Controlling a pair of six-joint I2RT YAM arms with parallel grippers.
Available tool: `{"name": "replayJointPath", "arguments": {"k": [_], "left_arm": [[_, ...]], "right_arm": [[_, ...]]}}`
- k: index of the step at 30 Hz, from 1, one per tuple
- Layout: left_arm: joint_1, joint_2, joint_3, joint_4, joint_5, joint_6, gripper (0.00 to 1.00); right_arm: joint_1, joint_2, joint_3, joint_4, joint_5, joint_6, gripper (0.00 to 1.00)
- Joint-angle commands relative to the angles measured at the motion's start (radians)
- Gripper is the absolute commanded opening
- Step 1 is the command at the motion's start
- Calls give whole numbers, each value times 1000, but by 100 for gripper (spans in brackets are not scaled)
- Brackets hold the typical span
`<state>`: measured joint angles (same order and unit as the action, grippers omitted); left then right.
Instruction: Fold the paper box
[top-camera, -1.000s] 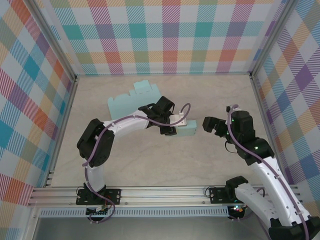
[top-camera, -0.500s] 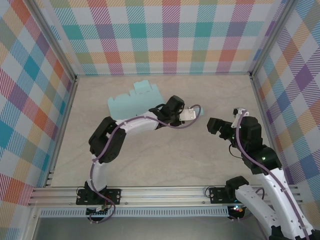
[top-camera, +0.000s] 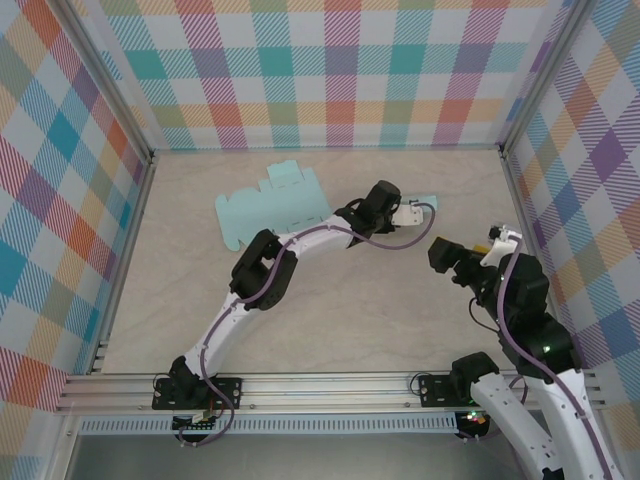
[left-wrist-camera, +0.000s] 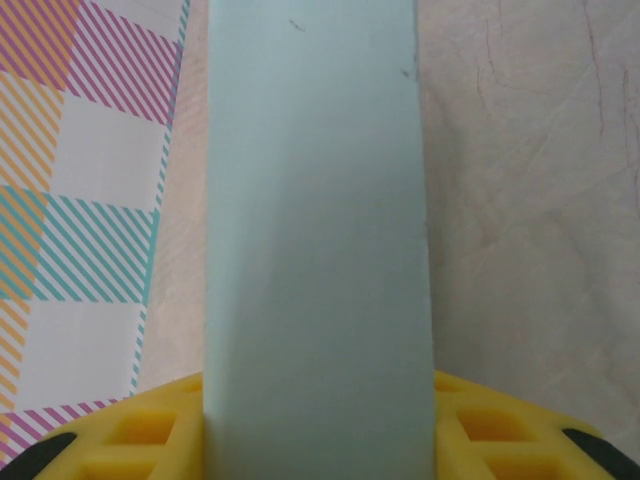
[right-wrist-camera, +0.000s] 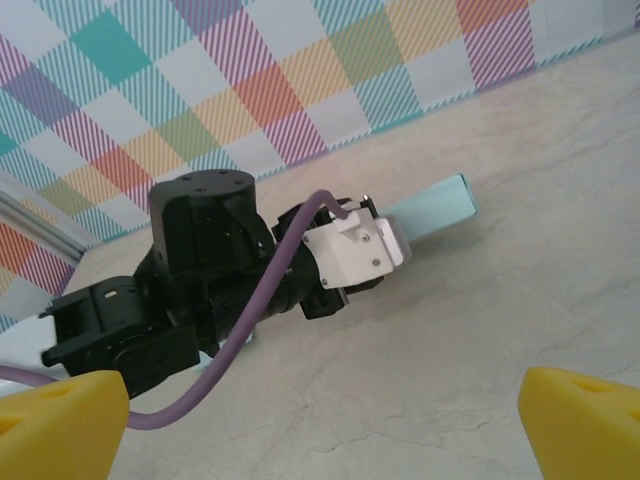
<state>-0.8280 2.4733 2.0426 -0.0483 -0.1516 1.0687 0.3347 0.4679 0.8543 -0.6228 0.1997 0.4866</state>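
Clamping 1 end of the folded paper box near the bench's far wall, the left tool grips; the right tool gapes. Light, crushable card: probably best pinched across flat faces.

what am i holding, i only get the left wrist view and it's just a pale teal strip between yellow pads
observer: a narrow folded paper box. the left pincer is shut on one end, and the other end sticks out toward the far right.
operator: any other paper out there
observer: yes, a flat teal box blank lies at the far left of the table, with no pincer on it.
operator: where's the other arm
observer: the right pincer hangs wide open and empty just near-right of the box, apart from it.
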Motion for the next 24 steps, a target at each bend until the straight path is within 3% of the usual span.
{"name": "replayJointPath", "arguments": {"k": [1,6,9,13,17,24], "left_arm": [[13,30,-3,-40,-2,58,40],[27,23,-30,-53,-26,66,48],[29,0,-50,-77,-7,36,69],[27,-69,-123,-38,38,-49,83],[19,-205,-307,89,82,-103,98],[17,-515,-657,306,74,-269,100]], "right_arm": [[-5,-15,-5,1,35,13,100],[-5,20,-9,-4,40,29,100],[-5,45,-17,16,22,30,100],[-5,66,-17,36,12,33,100],[-5,83,-5,33,29,30,100],[-5,127,6,56,66,42,100]]}}
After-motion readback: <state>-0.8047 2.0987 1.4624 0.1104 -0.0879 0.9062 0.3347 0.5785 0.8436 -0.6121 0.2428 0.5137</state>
